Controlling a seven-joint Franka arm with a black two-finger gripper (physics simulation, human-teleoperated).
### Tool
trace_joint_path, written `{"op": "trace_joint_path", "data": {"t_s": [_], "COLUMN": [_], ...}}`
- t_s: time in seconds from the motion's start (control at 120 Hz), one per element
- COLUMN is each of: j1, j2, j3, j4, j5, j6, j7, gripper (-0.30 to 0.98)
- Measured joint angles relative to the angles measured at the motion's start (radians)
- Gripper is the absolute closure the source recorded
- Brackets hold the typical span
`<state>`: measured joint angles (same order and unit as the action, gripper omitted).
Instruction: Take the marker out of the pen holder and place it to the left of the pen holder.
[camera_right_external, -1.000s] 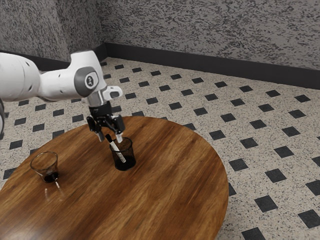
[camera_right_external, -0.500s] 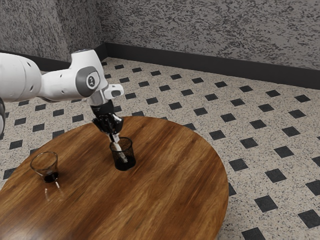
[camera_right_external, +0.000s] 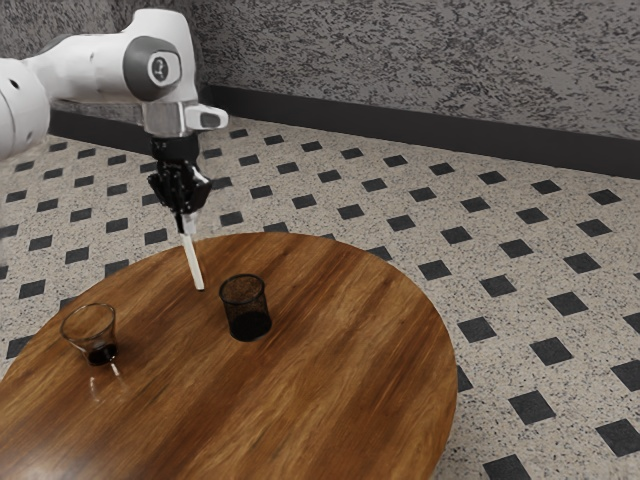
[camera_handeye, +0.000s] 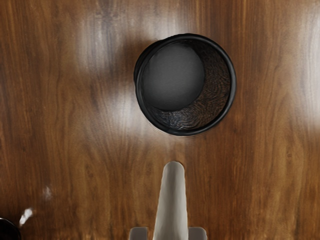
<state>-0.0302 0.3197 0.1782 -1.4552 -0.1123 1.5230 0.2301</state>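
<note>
One white marker (camera_right_external: 193, 262), outside the black mesh pen holder (camera_right_external: 245, 320) and gripped near its upper end by the black two-finger gripper (camera_right_external: 187, 219). Jaws closed on the barrel, one to either side of it in the wrist view. Marker hanging below the jaws, slightly tilted, white lower end near the wooden tabletop (camera_right_external: 330, 400); contact with the wood not determinable. Pen holder upright on the tabletop, lower than the jaws and a little to the exterior view's right of them. Clear glass cup (camera_right_external: 89, 325) likewise below jaw height, off to the exterior view's left, well apart from the marker. Step in hand, by judgement: removal accomplished, placement beside the pen holder under way. Required next: alignment of the jaws over bare wood on the pen holder's left, with enough room for the full barrel; then a gentle descent to contact, and only then release. Probable hazards: a roll or topple after release from this near-upright pose, or a knock against the mesh rim during any sideways travel toward the pen holder.
</note>
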Motion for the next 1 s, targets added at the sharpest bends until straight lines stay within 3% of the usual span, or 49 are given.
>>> {"op": "trace_joint_path", "data": {"t_s": [0.183, 0.35, 0.692, 0.883, 1.0], "j1": [0.001, 0.005, 0.069, 0.073, 0.073], "j2": [0.025, 0.192, 0.435, 0.451, 0.423], "j3": [-0.012, -0.010, -0.007, -0.008, -0.002], "j4": [0.011, 0.081, 0.133, 0.163, 0.185], "j5": [0.070, 0.062, 0.034, 0.007, -0.001], "j6": [-0.318, -0.520, -0.672, -0.644, -0.599], "j7": [-0.071, -0.148, -0.263, -0.297, -0.313], "gripper": [0.79, 0.79, 0.79, 0.38, 0.22]}}
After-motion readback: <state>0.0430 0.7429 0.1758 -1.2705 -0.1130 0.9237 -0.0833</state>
